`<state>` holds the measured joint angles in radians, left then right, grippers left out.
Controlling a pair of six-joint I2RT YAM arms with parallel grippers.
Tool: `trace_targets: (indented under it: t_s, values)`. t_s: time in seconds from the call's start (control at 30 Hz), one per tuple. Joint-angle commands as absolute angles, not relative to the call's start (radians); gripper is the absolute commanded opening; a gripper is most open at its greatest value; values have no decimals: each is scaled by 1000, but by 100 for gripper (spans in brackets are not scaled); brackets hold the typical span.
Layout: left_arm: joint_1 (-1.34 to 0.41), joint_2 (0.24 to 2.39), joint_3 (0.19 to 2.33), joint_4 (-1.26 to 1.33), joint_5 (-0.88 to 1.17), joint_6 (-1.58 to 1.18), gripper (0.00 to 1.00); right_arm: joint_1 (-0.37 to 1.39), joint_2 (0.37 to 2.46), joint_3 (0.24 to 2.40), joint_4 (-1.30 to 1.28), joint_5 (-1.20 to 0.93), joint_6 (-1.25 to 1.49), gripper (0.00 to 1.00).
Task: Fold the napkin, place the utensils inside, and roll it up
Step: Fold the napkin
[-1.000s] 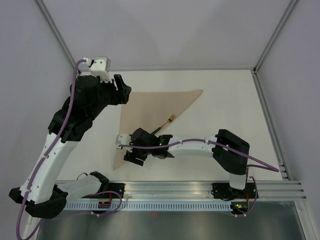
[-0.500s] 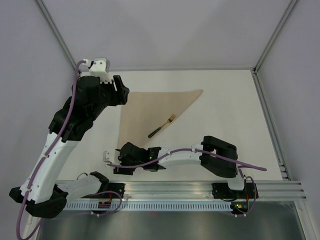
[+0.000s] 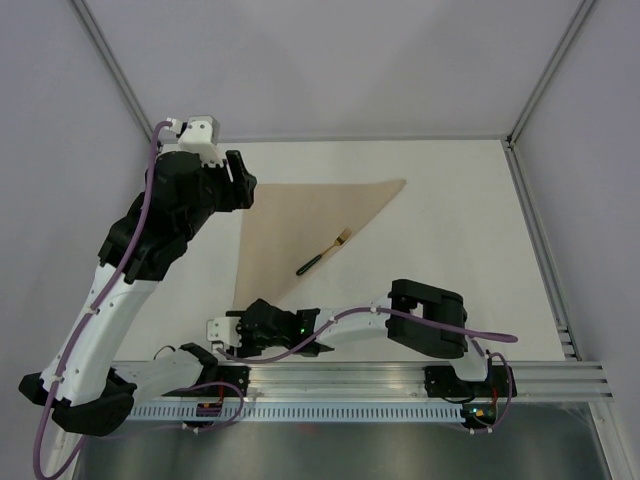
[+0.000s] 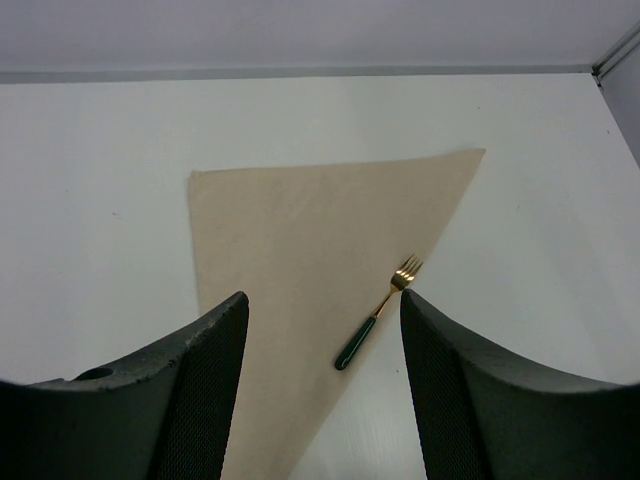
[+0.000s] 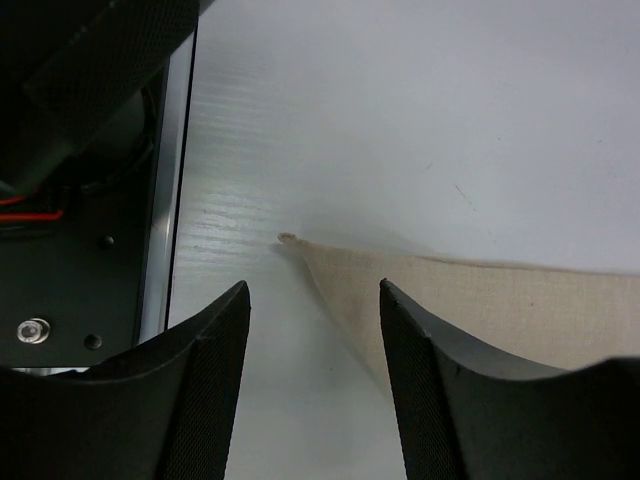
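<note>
Top external view suggests the task is about midway: the plain beige woven napkin lies folded into a triangle on the left half of the white desk. A green-handled, gold-tined fork rests along its diagonal edge, and rolling has not begun. The left arm's jaws hang spread and empty over the cloth's far left corner, as a second ago. The right arm's jaws have drawn back from beside the fork handle to the desk's near edge, spread, with the napkin's near tip just ahead of their gap, unpinched.
</note>
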<state>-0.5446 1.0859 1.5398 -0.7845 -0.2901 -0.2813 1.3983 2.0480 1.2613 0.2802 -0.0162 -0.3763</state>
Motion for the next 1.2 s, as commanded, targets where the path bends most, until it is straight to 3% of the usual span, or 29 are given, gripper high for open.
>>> trace_targets:
  t_s: [0.0, 0.7, 1.17]
  values:
    - [-541, 1074, 1546, -801, -314, -304, 67, 1413, 2065, 1229, 428, -6, -432, 60]
    - [-541, 1066, 1522, -802, -333, -296, 67, 1471, 2164, 1180, 640, 100, -566, 57]
    - [-541, 1055, 1506, -802, -337, -291, 67, 1471, 2203, 1157, 696, 126, -598, 39]
